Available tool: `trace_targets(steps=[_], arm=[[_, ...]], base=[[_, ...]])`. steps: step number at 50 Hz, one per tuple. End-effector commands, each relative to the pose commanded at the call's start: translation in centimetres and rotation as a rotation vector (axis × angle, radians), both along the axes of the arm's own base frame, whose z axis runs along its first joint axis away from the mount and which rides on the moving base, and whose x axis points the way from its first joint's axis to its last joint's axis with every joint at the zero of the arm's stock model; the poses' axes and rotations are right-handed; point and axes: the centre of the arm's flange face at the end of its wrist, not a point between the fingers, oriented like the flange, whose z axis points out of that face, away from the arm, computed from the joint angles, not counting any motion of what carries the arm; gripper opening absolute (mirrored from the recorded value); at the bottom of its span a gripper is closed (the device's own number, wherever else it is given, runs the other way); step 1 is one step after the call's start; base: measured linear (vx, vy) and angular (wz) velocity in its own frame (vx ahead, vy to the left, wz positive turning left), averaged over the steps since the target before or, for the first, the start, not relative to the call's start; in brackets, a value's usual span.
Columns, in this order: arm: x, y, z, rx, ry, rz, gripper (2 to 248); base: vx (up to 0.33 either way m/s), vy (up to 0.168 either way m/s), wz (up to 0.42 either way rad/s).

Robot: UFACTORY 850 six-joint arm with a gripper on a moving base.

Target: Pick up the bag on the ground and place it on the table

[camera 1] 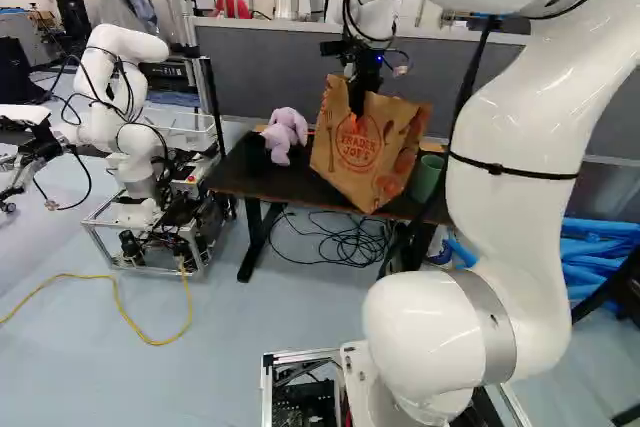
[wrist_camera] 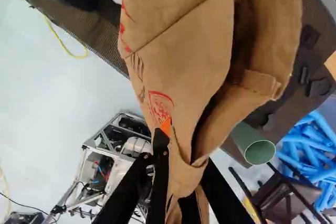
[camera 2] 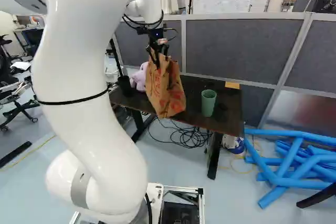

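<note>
My gripper (camera 1: pixel 358 107) holds the brown paper bag (camera 1: pixel 368 155) by its upper edge, in front of or over the dark table (camera 1: pixel 240 175). The bag (camera 2: pixel 164 90) hangs tilted in the right base view, its lower corner overlapping the table's front edge; whether it touches the tabletop I cannot tell. In the wrist view the gripper (wrist_camera: pixel 181 179) is shut on a crumpled fold of the bag (wrist_camera: pixel 178 61), one finger on each side, with an orange pad (wrist_camera: pixel 165 126) partly showing. The bag hides much of the tabletop beyond it.
On the table are a green cup (camera 2: pixel 208 102), a purple plush toy (camera 1: pixel 285 134) and a black cup (camera 2: pixel 125 85). Cables (camera 2: pixel 184 134) lie beneath it. Blue foam tubes (camera 2: pixel 294 166) lie to its right, another robot (camera 1: pixel 135 137) stands left, and a grey partition (camera 2: pixel 231 48) is behind.
</note>
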Motion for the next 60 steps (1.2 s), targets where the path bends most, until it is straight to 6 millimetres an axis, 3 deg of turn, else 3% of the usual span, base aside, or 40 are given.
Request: trace_targets(steps=[21,49,60], arm=[[2.2,-0.1,0.0,0.058,-0.009,-0.241,21],[6.2,-2.8,0.0,0.091,-0.002,-0.570,21],[7.8,-4.0,-0.1,0.095,-0.006,-0.617,21]], base=[[0.000,0.000,0.000],[0.000,0.000,0.000],[0.000,0.000,0.000]])
